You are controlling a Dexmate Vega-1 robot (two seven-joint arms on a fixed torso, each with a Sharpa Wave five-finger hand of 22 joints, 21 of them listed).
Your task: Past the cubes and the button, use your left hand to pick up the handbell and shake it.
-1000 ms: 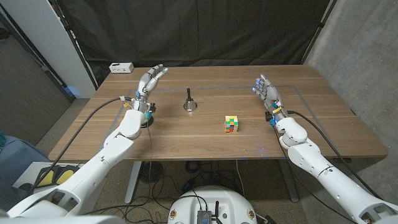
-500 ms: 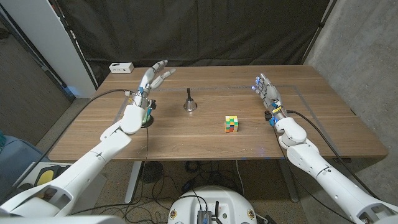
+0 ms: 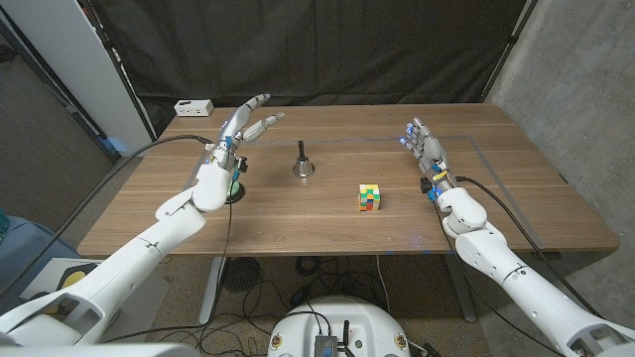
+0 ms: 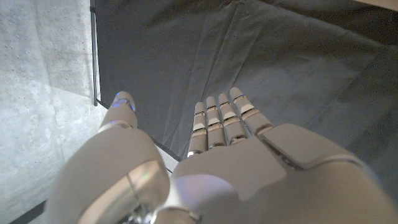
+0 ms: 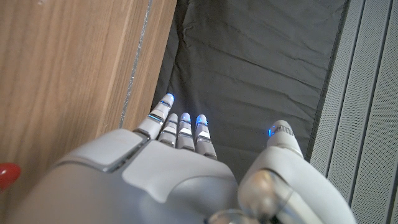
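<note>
Handbell (image 3: 303, 162) — flared metal, slim handle

Matt wood-grain table (image 3: 298, 213), shiny metal handbell (image 3: 302, 167) with dark handle, glossy plastic colour cube (image 3: 369, 196), smooth grey-white plastic hands (image 4: 236, 168), creased black cloth backdrop (image 3: 327, 50) at 12 o'clock

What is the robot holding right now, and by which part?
Nothing. The left hand is open in the air, apart from the handbell, and the right hand is open too.
</note>
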